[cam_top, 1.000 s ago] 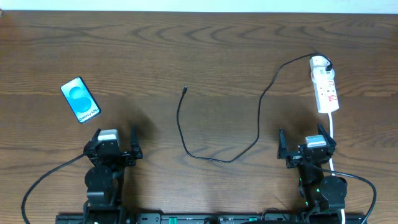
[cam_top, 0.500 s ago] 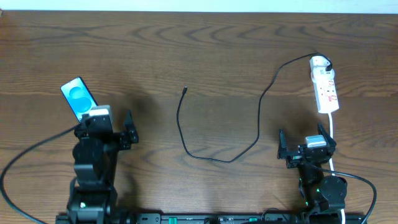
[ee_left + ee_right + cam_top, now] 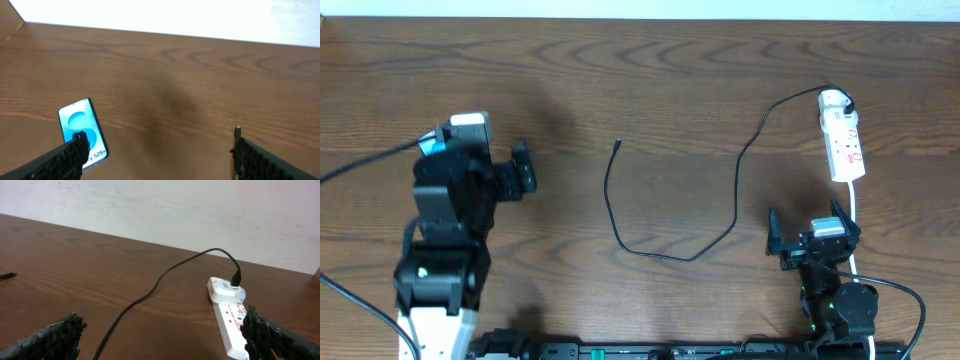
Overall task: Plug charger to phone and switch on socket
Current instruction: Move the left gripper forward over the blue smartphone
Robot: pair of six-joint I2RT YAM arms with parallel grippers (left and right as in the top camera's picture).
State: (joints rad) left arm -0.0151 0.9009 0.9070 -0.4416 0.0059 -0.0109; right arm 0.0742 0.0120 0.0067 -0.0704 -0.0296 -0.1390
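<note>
My left tool [image 3: 159,146], open and empty, is the nearer one: the phone [image 3: 80,131] lies flat on the desk [image 3: 200,75] at lower left of its wrist view, just by the left jaw, long axis pointing roughly away.

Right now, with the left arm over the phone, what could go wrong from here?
1. The open left end effector hovers with one finger overlapping the phone in the wrist view; descending off-centre, it might shove the phone instead of gripping it.
2. The charger's connector tip lies far from the phone; dragging it over could tug the white adapter in the socket.
3. The right end effector sits beside the socket's white cord and might snag it.
</note>
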